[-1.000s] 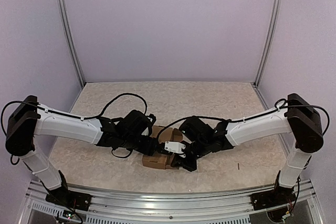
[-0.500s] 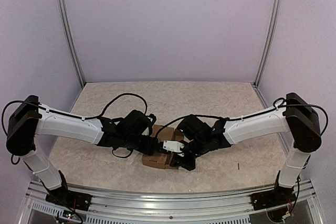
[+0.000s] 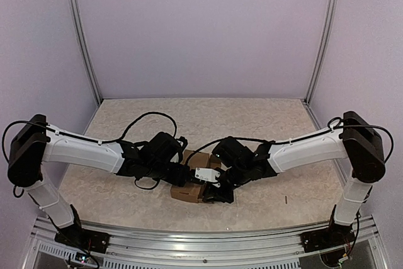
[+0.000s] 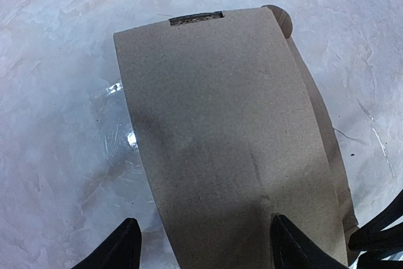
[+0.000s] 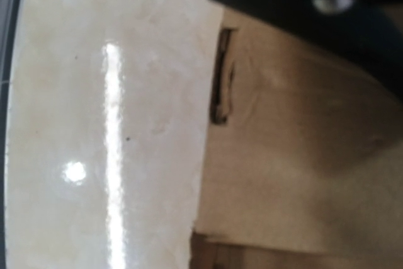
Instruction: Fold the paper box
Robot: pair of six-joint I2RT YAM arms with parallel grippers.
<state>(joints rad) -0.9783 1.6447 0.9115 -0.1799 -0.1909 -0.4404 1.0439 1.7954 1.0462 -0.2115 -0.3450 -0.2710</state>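
We're looking into a robotics lab test cell. Pale lilac wall panels close it in on three sides, held by slim aluminium posts at the back corners. The bench has a marbled beige top, glossy enough to throw back the lights in both wrist views. Along its near edge runs a metal rail, with the left arm and the right arm bolted down, black cables looping loose.
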